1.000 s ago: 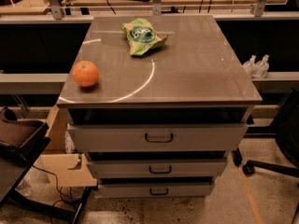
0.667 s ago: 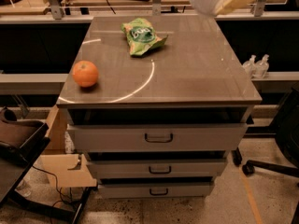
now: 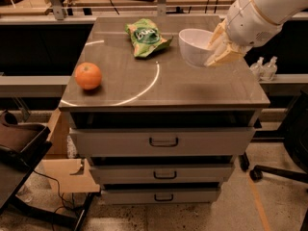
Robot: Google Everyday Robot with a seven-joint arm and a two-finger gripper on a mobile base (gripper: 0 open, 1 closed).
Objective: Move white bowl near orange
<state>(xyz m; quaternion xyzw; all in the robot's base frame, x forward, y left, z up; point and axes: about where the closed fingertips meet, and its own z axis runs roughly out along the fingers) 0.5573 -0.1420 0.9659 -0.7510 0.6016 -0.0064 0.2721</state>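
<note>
The orange point(image 3: 88, 75) sits on the left side of the cabinet top point(image 3: 144, 88). The white bowl point(image 3: 195, 46) is held above the right side of the top, tilted with its opening toward the upper right. My gripper point(image 3: 215, 49) comes in from the upper right and is shut on the bowl's right rim. The bowl is well to the right of the orange, with the green snack bag point(image 3: 147, 37) between them toward the back.
The cabinet has three closed drawers point(image 3: 163, 142) below the top. A dark chair point(image 3: 21, 148) stands at the lower left, a chair base point(image 3: 279, 170) at the lower right. Two small bottles point(image 3: 265, 67) stand right of the cabinet.
My arm has come down from the upper right edge into view, carrying the white bowl lower and leftward over the cabinet top. The orange and snack bag have not moved.
</note>
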